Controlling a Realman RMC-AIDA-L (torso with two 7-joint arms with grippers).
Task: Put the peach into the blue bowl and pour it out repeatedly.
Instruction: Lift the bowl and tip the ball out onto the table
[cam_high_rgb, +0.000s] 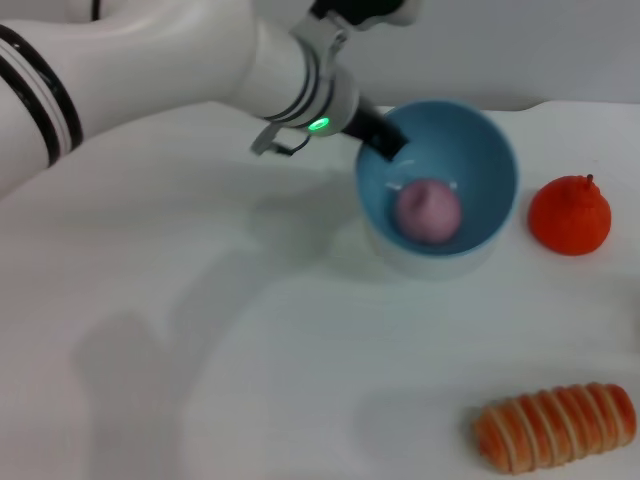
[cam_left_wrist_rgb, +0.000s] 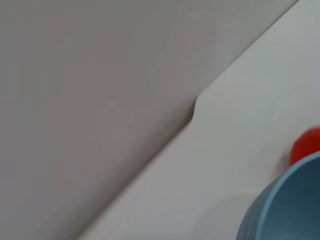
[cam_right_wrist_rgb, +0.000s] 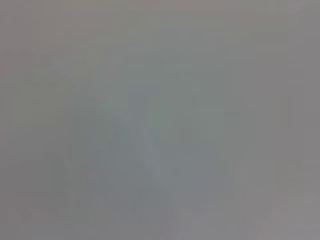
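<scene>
Head view: a white table (cam_high_rgb: 200, 330) fills the scene, with the robot's left arm (cam_high_rgb: 150, 70) reaching across it from the far-left corner toward the blue bowl (cam_high_rgb: 480, 160). The bowl sits tilted, its opening turned toward the camera, and the left gripper (cam_high_rgb: 385, 140) meets its rim on the side nearest the arm, one dark finger (cam_high_rgb: 380, 130) lying over the edge and inside; the fingers appear clamped on the bowl's rim. An orange striped bread roll (cam_high_rgb: 555, 427) lies well apart at the near-right edge. An orange-red fruit (cam_high_rgb: 570, 215) with a stem stands just beside the bowl on the right, not touching it. The peach (cam_high_rgb: 428, 210) rests inside the blue bowl, low against its inner wall. Left wrist view shows part of the bowl's outer wall (cam_left_wrist_rgb: 280, 205) and a sliver of the red fruit (cam_left_wrist_rgb: 306, 144). The right gripper does not appear in any view.
</scene>
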